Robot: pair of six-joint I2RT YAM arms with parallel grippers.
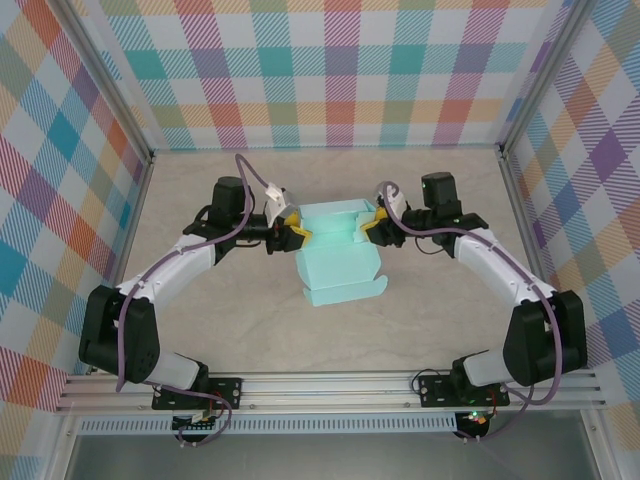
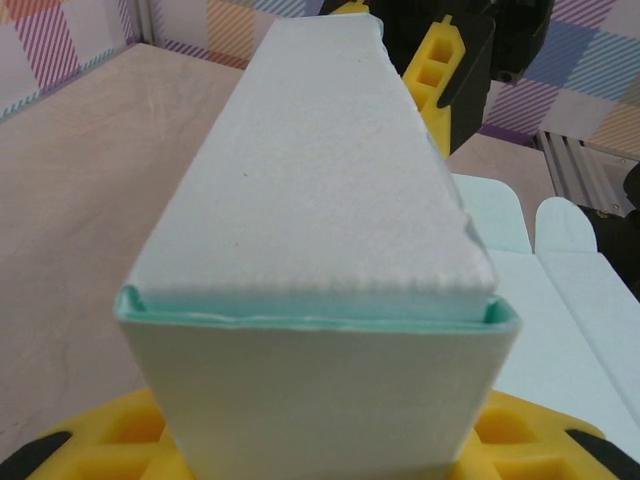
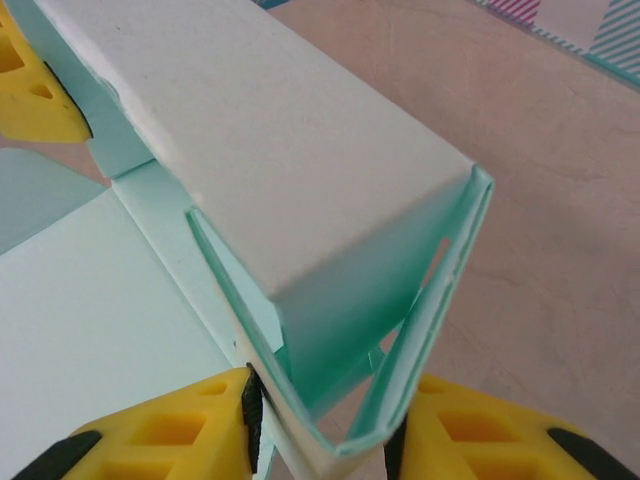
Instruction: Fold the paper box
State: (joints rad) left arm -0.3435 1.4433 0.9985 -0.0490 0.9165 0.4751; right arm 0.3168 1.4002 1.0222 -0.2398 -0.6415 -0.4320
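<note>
The paper box [image 1: 338,262], half-formed, is held up above the middle of the desk [image 1: 190,195]. The left end effector [image 1: 296,232] is clamped across its left end; the right end effector [image 1: 368,228] pinches the doubled right wall. Expect light, thin, easily creased card: take your hold at folded edges, gently.

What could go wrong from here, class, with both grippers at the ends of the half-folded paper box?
1. The right gripper straddles a gaping double end wall; squeezing might crease the paper box askew.
2. The left gripper clamps the opposite end; pulling apart could tear it.
</note>
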